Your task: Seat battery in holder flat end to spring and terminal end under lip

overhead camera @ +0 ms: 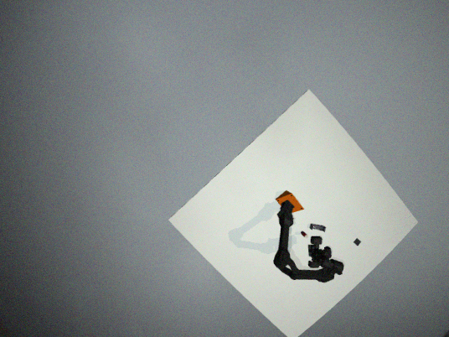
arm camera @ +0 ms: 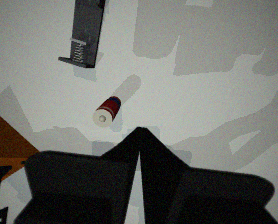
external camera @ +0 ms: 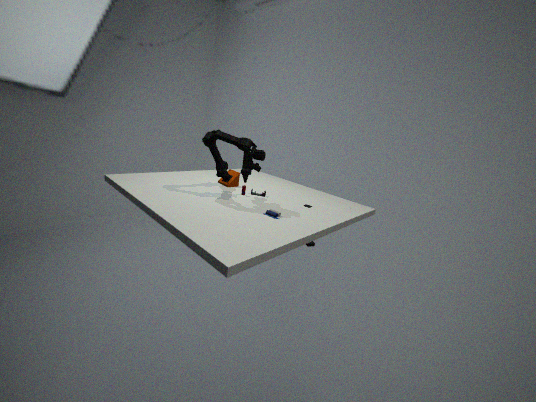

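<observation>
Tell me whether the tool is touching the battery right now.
Apart. In the wrist view the shut tool ends short of the battery, which stands upright on the table with bare surface showing between them. The holder lies farther off.

The pale table (external camera: 210,232) carries an upright-looking battery (external camera: 243,190), holder (external camera: 258,193), orange base (external camera: 230,178) and a blue piece (external camera: 272,214).

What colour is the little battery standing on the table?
The battery is mostly red with a dark blue band and a whitish top end. The wrist view shows it best.
</observation>
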Robot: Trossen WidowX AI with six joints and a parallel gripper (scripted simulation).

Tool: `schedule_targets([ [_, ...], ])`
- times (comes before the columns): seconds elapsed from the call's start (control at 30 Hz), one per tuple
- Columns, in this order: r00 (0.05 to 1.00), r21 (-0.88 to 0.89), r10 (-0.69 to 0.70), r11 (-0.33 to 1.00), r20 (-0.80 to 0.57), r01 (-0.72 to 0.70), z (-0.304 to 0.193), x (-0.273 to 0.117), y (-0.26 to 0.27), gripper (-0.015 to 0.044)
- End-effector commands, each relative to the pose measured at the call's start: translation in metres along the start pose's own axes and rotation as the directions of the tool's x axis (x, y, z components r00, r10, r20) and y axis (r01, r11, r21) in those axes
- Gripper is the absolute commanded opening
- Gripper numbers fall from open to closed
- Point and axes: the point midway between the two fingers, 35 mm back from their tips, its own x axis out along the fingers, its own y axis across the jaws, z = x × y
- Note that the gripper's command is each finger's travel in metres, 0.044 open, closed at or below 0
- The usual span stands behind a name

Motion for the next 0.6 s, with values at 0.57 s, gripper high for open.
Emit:
schedule_targets([
  [0.57,1.000,-0.005,-0.002,1.000,-0.014,0.001,-0.004,0.052,0.017,0.0000],
])
